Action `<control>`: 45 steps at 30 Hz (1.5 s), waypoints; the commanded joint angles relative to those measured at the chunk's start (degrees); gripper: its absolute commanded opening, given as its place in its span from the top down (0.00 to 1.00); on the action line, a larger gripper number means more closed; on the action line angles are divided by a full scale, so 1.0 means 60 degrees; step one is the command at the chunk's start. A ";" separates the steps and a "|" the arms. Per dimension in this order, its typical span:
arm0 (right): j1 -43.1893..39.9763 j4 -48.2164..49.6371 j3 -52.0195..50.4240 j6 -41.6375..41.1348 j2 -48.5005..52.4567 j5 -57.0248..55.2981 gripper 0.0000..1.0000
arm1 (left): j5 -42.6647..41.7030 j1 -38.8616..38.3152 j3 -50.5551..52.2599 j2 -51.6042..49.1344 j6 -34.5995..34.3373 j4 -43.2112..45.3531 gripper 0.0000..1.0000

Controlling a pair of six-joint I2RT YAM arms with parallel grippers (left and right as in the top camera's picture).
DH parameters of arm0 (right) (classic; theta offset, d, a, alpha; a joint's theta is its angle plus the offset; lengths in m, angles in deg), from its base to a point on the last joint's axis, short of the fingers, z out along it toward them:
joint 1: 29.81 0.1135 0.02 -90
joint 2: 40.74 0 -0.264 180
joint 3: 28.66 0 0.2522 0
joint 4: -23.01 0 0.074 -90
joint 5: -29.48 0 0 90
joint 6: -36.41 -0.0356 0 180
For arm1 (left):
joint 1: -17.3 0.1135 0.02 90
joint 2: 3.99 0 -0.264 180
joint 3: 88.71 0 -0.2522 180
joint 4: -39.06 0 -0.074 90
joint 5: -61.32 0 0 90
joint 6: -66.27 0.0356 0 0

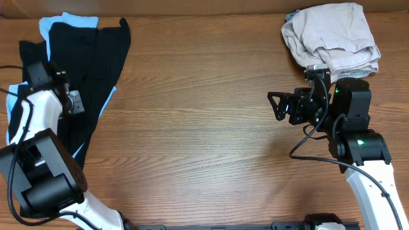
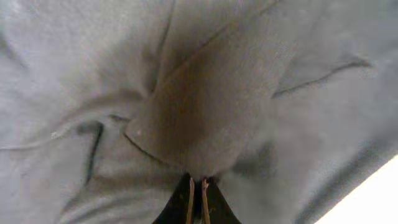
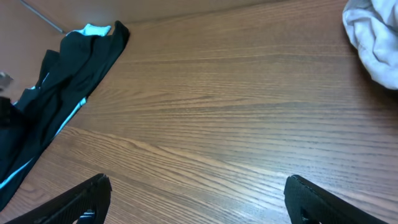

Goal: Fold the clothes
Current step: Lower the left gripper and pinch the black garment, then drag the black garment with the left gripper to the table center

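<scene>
Left gripper [image 2: 196, 188] pinches a fold of the black shirt [image 1: 96, 64] heaped at the table's [image 1: 204, 140] far left, starting the pick-up. Right gripper [image 1: 279, 105] hangs spread mid-table; next, the shirt probably needs pulling to the centre and flattening.

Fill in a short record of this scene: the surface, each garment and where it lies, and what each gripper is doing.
surface: wooden table
black garment: spread out at the left side, lying over a light blue garment
beige garment: bunched in a heap at the far right
left gripper: shut on a pinched fold of the black garment
right gripper: open, holding nothing, over bare wood beside the beige garment
</scene>
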 commanded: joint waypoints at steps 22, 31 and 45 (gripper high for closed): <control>-0.0809 -0.0127 0.1610 -0.0794 -0.1683 0.0007 0.21 | -0.6135 -0.5530 -0.5100 0.0135 -0.0379 -0.6226 0.96; -0.2772 -0.0164 0.1661 -0.1315 -0.2240 0.0091 0.21 | -0.6062 -0.9049 -0.5100 0.0131 -0.0630 -0.4947 0.96; -0.4149 -0.0390 0.1661 -0.1246 -0.2306 0.0488 0.16 | -0.6022 -0.9825 -0.5446 0.0135 -0.0765 -0.4065 0.00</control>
